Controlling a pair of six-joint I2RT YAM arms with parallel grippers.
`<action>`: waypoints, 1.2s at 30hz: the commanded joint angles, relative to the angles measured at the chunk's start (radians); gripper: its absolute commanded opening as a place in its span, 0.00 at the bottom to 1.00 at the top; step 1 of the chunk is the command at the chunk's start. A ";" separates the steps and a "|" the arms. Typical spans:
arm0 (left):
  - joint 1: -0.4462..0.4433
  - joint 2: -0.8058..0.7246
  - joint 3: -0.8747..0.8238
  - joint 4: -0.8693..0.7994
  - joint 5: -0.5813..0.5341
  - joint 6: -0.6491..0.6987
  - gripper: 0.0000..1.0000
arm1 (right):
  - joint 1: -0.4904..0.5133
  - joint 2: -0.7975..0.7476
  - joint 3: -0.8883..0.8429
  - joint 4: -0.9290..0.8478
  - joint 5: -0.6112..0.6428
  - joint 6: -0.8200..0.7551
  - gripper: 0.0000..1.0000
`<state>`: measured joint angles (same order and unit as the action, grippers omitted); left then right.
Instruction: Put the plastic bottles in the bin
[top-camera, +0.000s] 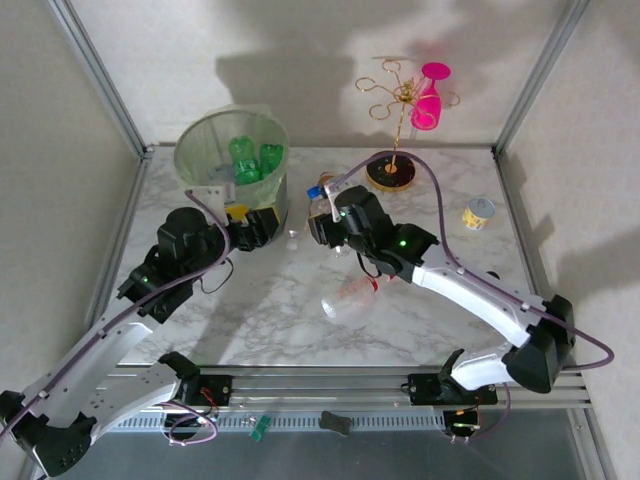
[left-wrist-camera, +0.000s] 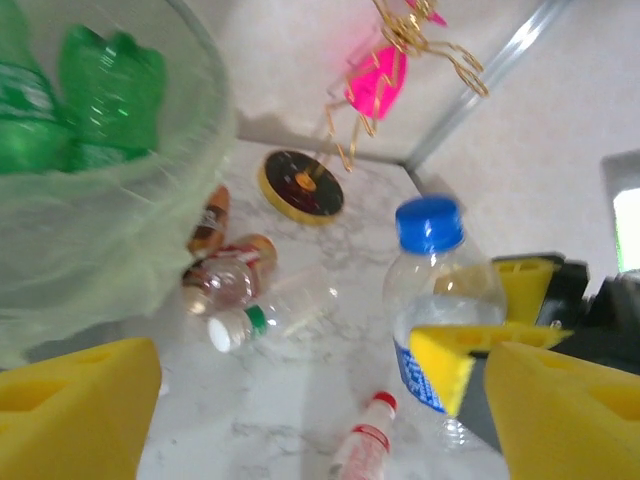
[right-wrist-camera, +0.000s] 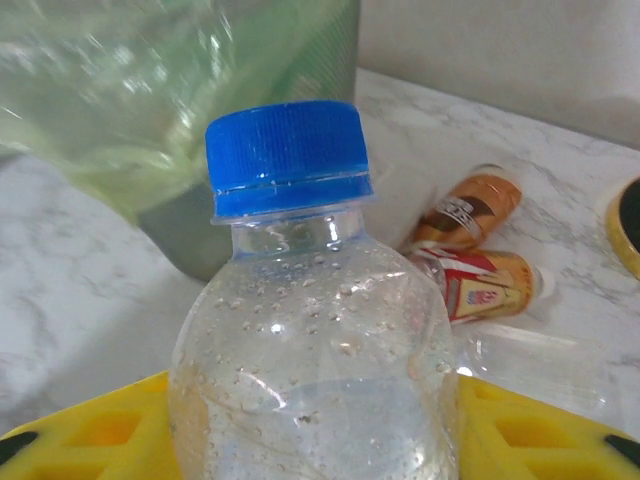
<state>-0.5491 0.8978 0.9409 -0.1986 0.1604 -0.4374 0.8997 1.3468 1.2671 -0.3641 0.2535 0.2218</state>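
The pale green bin (top-camera: 197, 140) stands at the back left with two green bottles (top-camera: 256, 160) inside. My right gripper (top-camera: 322, 222) is shut on an upright clear bottle with a blue cap (right-wrist-camera: 290, 150), its yellow pads (right-wrist-camera: 100, 435) pressed against both sides of the body. My left gripper (top-camera: 262, 228) hangs open high up by the bin's rim, nothing between its yellow fingers (left-wrist-camera: 70, 410). A red-capped clear bottle (top-camera: 350, 297) lies mid-table. Three more bottles lie by the bin: a brown one (left-wrist-camera: 210, 220), a red-labelled one (left-wrist-camera: 232, 275) and a clear one with a white cap (left-wrist-camera: 270, 312).
A gold wire rack on a dark round base (top-camera: 390, 172) holds a pink glass (top-camera: 430, 95) at the back. A small can (top-camera: 479, 212) sits at the right. Metal frame posts and grey walls enclose the marble table (top-camera: 270, 320).
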 joint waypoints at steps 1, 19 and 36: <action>-0.009 0.008 0.042 0.051 0.132 -0.034 0.88 | -0.013 -0.066 -0.025 0.069 -0.097 0.077 0.00; -0.179 0.195 0.104 0.126 0.393 0.003 0.89 | -0.039 -0.261 -0.135 0.232 -0.299 0.268 0.00; -0.207 0.099 0.021 0.247 0.470 -0.030 0.86 | -0.079 -0.421 -0.233 0.354 -0.314 0.384 0.00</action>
<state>-0.7471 1.0229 0.9871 -0.0124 0.5449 -0.4679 0.8322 0.9512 1.0538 -0.1074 -0.0120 0.5621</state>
